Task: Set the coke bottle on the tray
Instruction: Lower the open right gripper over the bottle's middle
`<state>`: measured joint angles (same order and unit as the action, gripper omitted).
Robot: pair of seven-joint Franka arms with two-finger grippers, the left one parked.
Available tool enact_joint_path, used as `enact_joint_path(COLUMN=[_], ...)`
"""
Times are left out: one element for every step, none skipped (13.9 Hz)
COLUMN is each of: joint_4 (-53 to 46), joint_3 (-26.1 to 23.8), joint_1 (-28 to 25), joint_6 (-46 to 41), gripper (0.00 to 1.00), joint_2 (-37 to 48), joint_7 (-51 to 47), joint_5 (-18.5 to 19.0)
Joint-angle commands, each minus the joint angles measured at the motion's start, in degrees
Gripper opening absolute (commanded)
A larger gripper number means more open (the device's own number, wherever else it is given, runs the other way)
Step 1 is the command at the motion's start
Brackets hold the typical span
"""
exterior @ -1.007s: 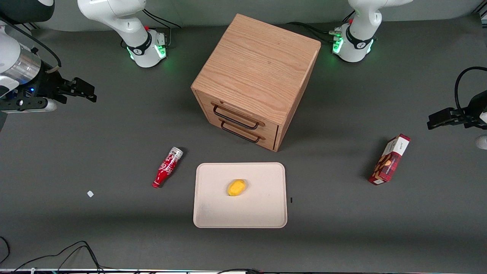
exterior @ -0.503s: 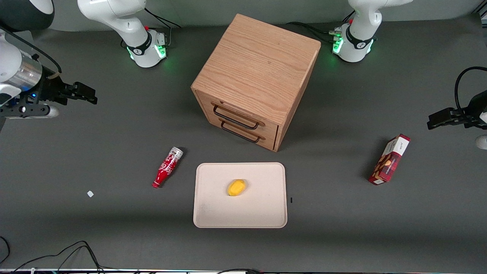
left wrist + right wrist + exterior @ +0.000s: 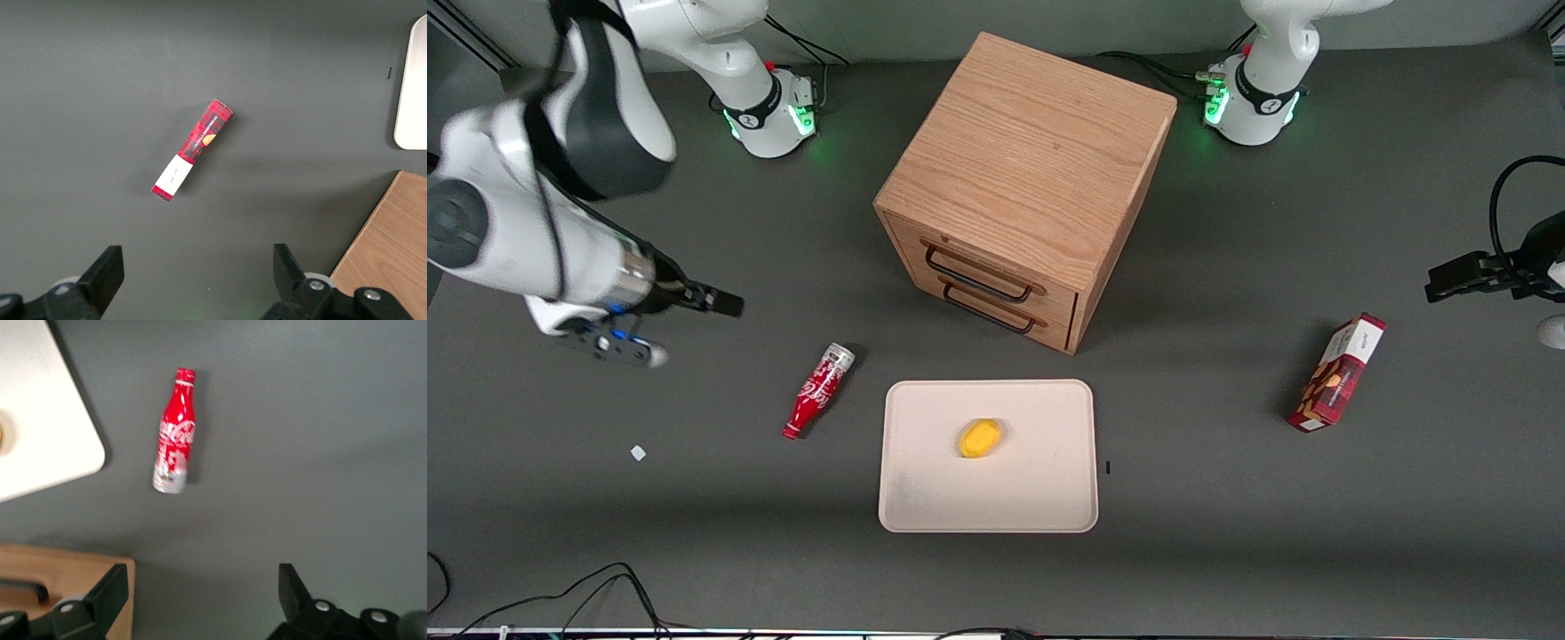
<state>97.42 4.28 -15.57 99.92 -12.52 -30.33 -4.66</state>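
- coke bottle [image 3: 819, 391] lies flat on the dark table [image 3: 605, 533], just beside the tray [image 3: 989, 507] but not touching; cap end nearer the front camera, silver base end farther from it
- same bottle [image 3: 173, 432] shows in the right wrist view, lying alone on the table, tray corner [image 3: 60, 460] close by
- tray is cream, flat, with a small yellow object [image 3: 980, 438] near its middle
- gripper [image 3: 716, 302] hangs above the table toward the working arm's end, farther from the front camera than the bottle, well apart from it, holding nothing
- wrist view shows the two fingers [image 3: 110, 590] spread wide apart, nothing between them
- wooden drawer cabinet [image 3: 1032, 178] stands mid-table, farther from the front camera than the tray; two drawers with dark handles [image 3: 983, 276], both shut
- red snack box [image 3: 1337, 372] lies toward the parked arm's end of the table, well apart from tray
- tiny white scrap [image 3: 638, 453] on table near the bottle's cap end
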Motion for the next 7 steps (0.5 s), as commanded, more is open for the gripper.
enact_joint_path(joint_4=[0.5,2.8,5.4,7.8,10.0,12.0,13.6], joint_3=[0.0,-0.8,-1.1,-1.1,-1.2,-1.3,-1.7], joint_1=[-1.1,-1.1,-1.0,-1.1,-1.1,-1.1,-1.1], joint_6=[7.7,11.8,16.1,19.7,22.8,25.9,29.0], gripper=[1.0,1.0,1.0,1.0,1.0,1.0,1.0], joint_2=[-5.4,-6.1,-6.5,-6.8,-7.2,-7.6,-8.1], joint_7=[-7.9,-8.5,-8.6,-8.6,-8.6,-8.9,-10.3], joint_5=[-0.8,-0.6,-0.5,-0.5,-0.5,-0.5,-0.5])
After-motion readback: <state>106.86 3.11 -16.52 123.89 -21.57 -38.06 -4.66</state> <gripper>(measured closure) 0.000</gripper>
